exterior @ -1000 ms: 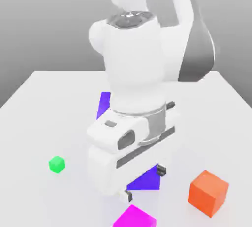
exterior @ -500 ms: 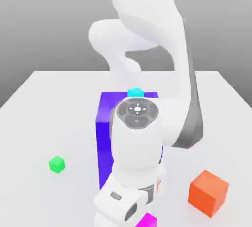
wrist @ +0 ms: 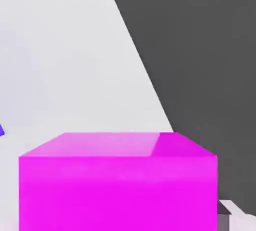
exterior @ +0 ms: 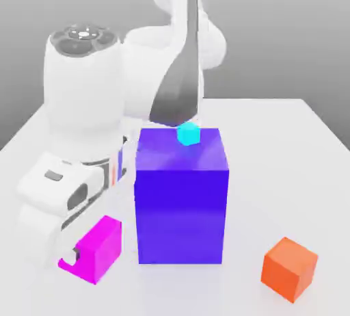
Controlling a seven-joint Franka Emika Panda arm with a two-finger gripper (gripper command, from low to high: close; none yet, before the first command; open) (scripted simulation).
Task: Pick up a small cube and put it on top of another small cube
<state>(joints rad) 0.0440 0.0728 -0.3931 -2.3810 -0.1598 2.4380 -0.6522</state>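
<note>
The small cube [exterior: 100, 247] is bright magenta. It hangs tilted just off the white table, at the exterior view's left of the tall blue-purple block [exterior: 181, 198]. My gripper [exterior: 87, 256] is shut on it, with one dark-tipped finger [exterior: 67, 262] showing at its outer side. In the hand view the small cube [wrist: 118, 182] sits close up between the fingers, and one fingertip [wrist: 226, 211] pokes out beside it. The other small cube is hidden behind my arm.
A tiny cyan cube [exterior: 188, 133] rests on top of the blue-purple block. An orange cube [exterior: 289, 269] lies on the table [exterior: 287, 171] at the exterior view's front right. My bulky white arm [exterior: 89, 96] stands over the left side.
The gripper closed on the magenta cube at the table's front. The arm then swung to the exterior view's left with it and now covers the green cube's spot.
</note>
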